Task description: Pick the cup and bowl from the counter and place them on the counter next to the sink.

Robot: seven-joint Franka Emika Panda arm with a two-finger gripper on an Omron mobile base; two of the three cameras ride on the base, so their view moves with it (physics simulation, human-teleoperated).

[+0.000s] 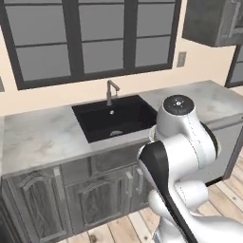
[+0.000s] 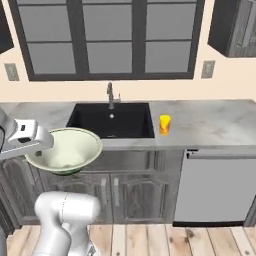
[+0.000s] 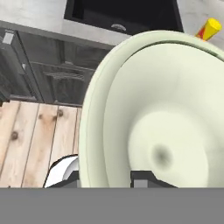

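In the left base view you look over the white arm [image 1: 182, 156] at a marbled grey counter [image 1: 38, 135] that runs under a dark-framed window [image 1: 90, 38]. The black sink [image 1: 114, 116] is sunk into the counter, with a slim grey faucet [image 1: 111, 91] at its back edge and a round drain on its floor. Below sit dark grey cabinet doors [image 1: 71, 199], and pale wooden floorboards [image 1: 118, 230] show at the bottom. An upper cabinet [image 1: 211, 21] hangs at the top right, and a wall outlet [image 1: 181, 59] sits beside the window.

In the right base view you see the same counter head on. The cup [image 2: 164, 124] stands upright on the counter just right of the sink, near the front edge. The bowl [image 2: 64, 149] is off the counter, held in the air in front of the cabinets, left of the sink and slightly tilted. The gripper meets its left rim, though the fingers themselves are hidden there. A flat grey appliance front [image 2: 215, 187] sits under the counter on the right, and a second outlet [image 2: 10, 71] is on the wall at left.

In the hand view the gripper [image 3: 106, 177] is narrowed onto the bowl's near rim, one finger [image 3: 144, 178] inside the wall. Past the bowl you can make out the sink's edge, the cabinet doors, the floorboards and the cup's top.
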